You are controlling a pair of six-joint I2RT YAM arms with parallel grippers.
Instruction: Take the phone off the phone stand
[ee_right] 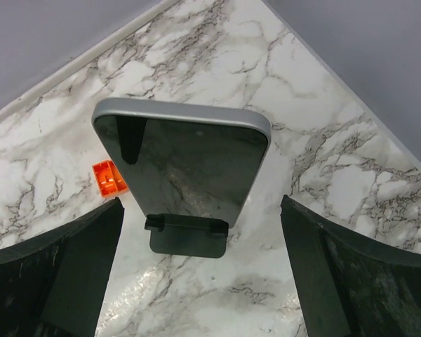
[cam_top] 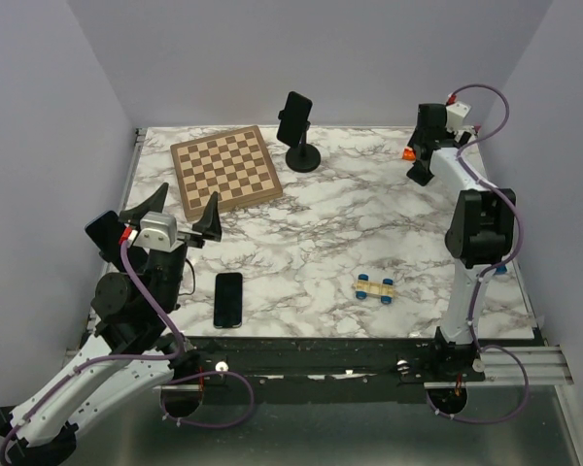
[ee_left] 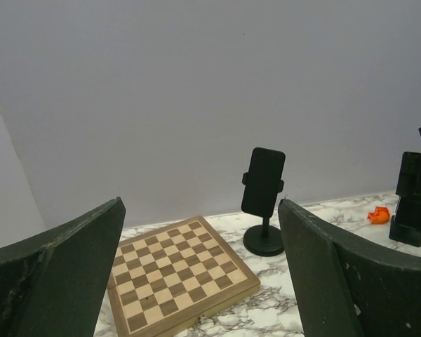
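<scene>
Nothing lifted yet: the phone point(ee_right: 182, 161) sits on its stand point(ee_right: 189, 246), between my right fingers point(ee_right: 70, 270), spread wide. My left fingers point(ee_left: 67, 270) gape empty.

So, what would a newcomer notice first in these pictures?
Probably the wooden chessboard at the back left, and the dark phone clipped upright on a round-based stand beside it. Then the right claw, open, above a second phone leaning on a small stand in the back right corner.

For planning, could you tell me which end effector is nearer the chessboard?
Left. The left end effector is by the chessboard's near left corner; the right end effector sits in the far right corner.
</scene>
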